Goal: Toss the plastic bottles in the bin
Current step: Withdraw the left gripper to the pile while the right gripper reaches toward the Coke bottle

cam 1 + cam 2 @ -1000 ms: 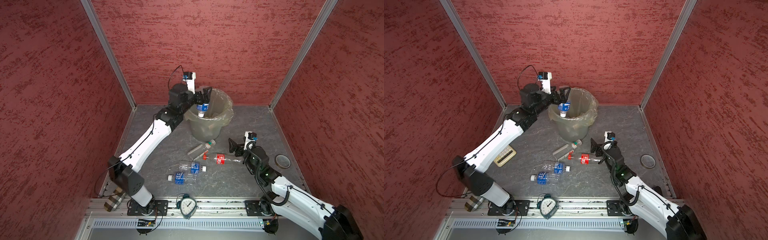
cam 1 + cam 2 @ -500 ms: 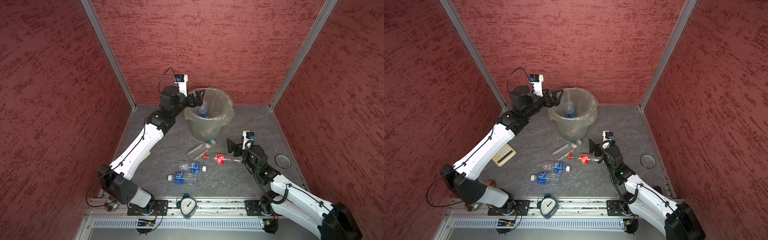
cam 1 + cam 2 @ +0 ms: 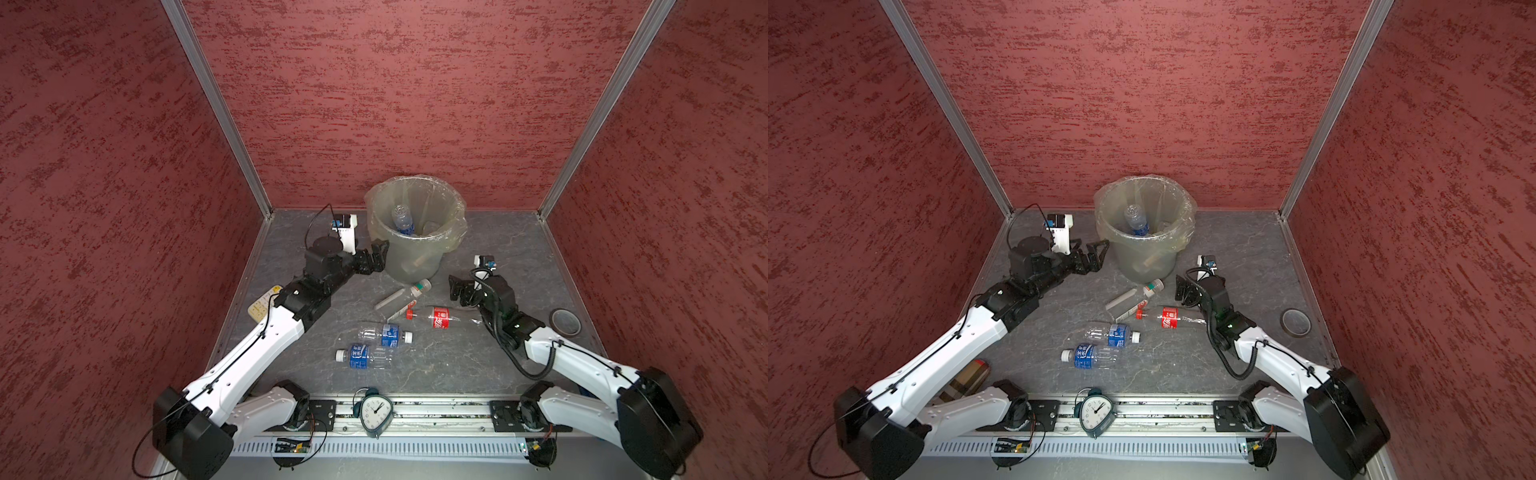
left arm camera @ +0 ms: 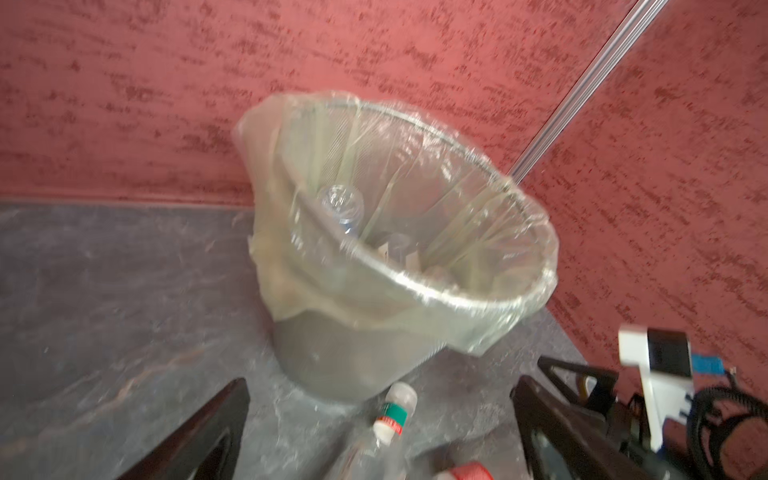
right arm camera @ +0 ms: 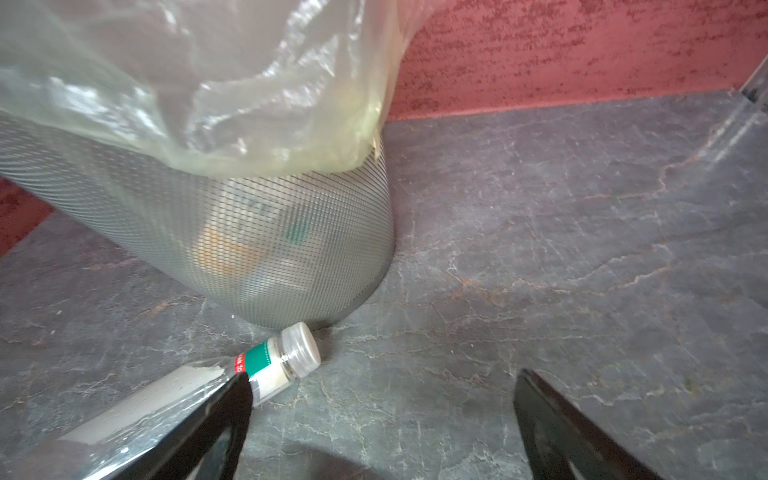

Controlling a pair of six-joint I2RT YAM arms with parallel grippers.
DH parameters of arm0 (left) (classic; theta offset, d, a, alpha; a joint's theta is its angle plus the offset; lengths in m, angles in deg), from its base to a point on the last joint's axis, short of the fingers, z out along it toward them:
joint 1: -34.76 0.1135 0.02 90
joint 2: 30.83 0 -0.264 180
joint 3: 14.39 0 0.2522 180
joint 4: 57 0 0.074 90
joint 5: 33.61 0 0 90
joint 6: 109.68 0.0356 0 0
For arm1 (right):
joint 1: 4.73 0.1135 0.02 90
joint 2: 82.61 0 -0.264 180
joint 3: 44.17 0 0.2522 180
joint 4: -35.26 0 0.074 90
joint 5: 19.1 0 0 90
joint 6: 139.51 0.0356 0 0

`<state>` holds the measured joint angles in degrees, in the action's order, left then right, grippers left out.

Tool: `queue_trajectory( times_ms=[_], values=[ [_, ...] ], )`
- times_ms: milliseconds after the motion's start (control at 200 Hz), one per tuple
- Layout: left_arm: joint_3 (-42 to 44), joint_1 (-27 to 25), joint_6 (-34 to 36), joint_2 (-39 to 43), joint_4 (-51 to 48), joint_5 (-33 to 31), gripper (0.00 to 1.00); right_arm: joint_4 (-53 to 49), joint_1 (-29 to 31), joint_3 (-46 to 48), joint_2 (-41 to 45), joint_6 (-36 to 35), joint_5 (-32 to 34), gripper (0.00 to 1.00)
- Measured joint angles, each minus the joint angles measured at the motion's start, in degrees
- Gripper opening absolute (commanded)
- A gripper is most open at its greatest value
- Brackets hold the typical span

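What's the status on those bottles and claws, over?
Left gripper open, empty, beside the bin. Right gripper open, empty, near the green-banded bottle. Three more bottles loose on the floor; at least one binned. Nothing blocking them.

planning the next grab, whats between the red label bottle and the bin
A clear green-banded bottle lies there on its side, seen in both top views.

Teal alarm clock [image 3: 375,409] is parked on the front rail, well behind both sets of jaws. Cream calculator [image 3: 258,309] is tucked behind the left jaws, dark ring [image 3: 564,331] behind the right ones.
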<state>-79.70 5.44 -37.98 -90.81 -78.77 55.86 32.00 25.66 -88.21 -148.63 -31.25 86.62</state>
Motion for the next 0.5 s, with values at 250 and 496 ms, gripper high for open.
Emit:
queue_trajectory(
  times_ms=[250,496],
  values=[
    [15.1,0.0,-2.4,11.3,-0.2,-0.9,0.99,-5.5,-0.8,-1.5,-4.0,4.2,0.0,0.98],
    [24.1,0.0,-3.4,15.5,-0.2,-0.8,0.99,-11.7,-1.0,-1.5,-3.9,8.0,-1.4,0.96]
  ],
)
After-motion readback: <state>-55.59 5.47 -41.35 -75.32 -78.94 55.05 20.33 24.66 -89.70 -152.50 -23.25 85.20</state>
